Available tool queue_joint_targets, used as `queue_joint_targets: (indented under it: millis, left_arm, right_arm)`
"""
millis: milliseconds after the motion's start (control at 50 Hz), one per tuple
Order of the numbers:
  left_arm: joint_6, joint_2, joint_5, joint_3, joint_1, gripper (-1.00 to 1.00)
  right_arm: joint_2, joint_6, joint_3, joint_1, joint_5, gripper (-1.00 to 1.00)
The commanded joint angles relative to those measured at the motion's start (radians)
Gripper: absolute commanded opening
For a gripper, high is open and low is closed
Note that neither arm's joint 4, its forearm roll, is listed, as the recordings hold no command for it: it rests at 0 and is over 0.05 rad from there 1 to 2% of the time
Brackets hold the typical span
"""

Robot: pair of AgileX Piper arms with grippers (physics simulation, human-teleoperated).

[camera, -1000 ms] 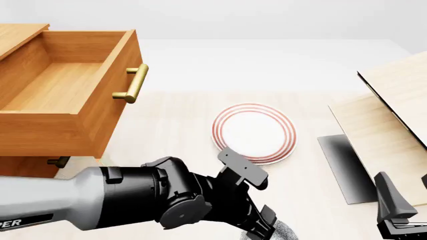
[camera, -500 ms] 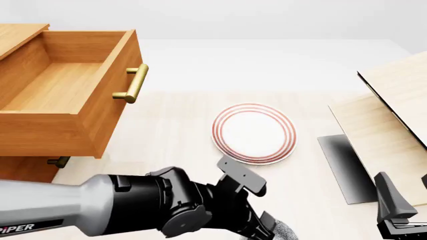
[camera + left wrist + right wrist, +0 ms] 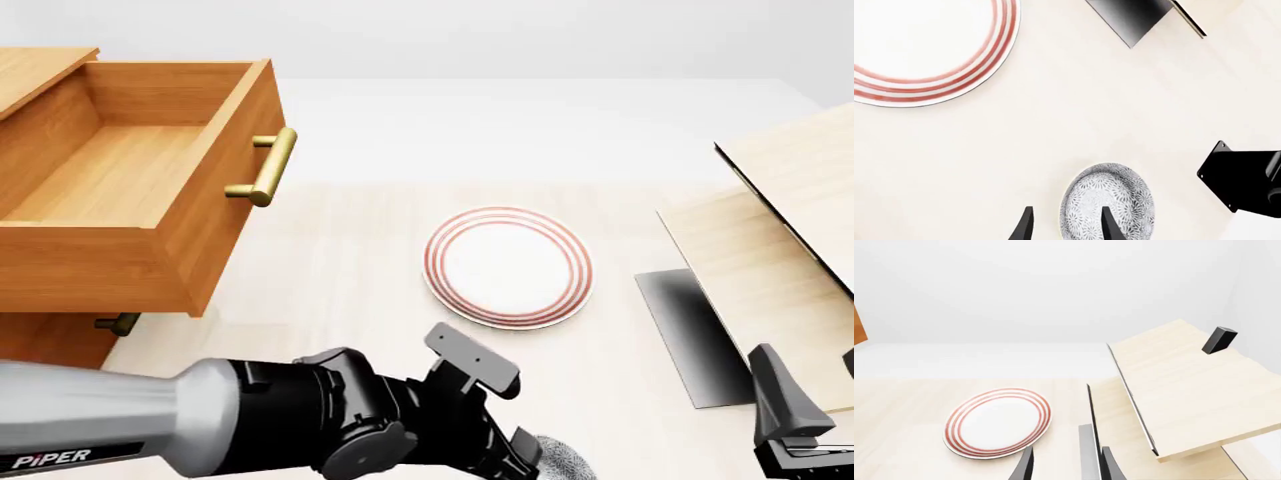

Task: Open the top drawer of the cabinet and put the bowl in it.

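Observation:
The bowl [image 3: 1111, 200], white with a grey-blue speckled pattern, stands upright on the table; in the front view only a sliver of it [image 3: 569, 463] shows at the bottom edge behind my left arm. My left gripper [image 3: 1066, 227] is open, one finger [image 3: 1111, 227] inside the bowl and the other outside, astride its rim. The top drawer [image 3: 227, 235] of the orange-brown cabinet [image 3: 47, 335] is pulled out and empty, with its brass handle [image 3: 263, 168] toward the plate. My right gripper [image 3: 1066, 467] is open and empty at the right [image 3: 787, 425].
A flat white plate with red rings [image 3: 507, 267] lies mid-table, also in the left wrist view [image 3: 927, 45] and the right wrist view [image 3: 997, 422]. A pale wood structure [image 3: 781, 225] with a dark base stands at the right. A small black block [image 3: 1219, 340] sits on it.
My left arm has drawn back toward the near edge and lower over the bowl, so less of the bowl shows in the front view. The right arm has not moved.

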State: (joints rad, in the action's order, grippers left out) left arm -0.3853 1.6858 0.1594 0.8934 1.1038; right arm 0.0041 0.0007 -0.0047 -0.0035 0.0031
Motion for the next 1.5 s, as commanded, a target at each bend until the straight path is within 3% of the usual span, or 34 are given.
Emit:
queue_joint_targets:
  millis: [20, 1180, 1200, 1500]
  left_arm:
    - [-0.020, 0.022, -0.038, -0.015, 0.003, 1.00]
    - [-0.115, 0.128, -0.210, -0.070, 0.032, 1.00]
    - [-0.112, 0.126, -0.210, -0.073, 0.026, -1.00]
    - [-0.095, 0.066, -0.183, -0.078, 0.001, -1.00]
  right_arm:
    - [-0.001, 0.000, 0.000, 0.000, 0.000, 1.00]
    - [0.001, 0.000, 0.000, 0.000, 0.000, 1.00]
    - [0.000, 0.000, 0.000, 0.000, 0.000, 1.00]
    - [0.001, 0.000, 0.000, 0.000, 0.000, 1.00]
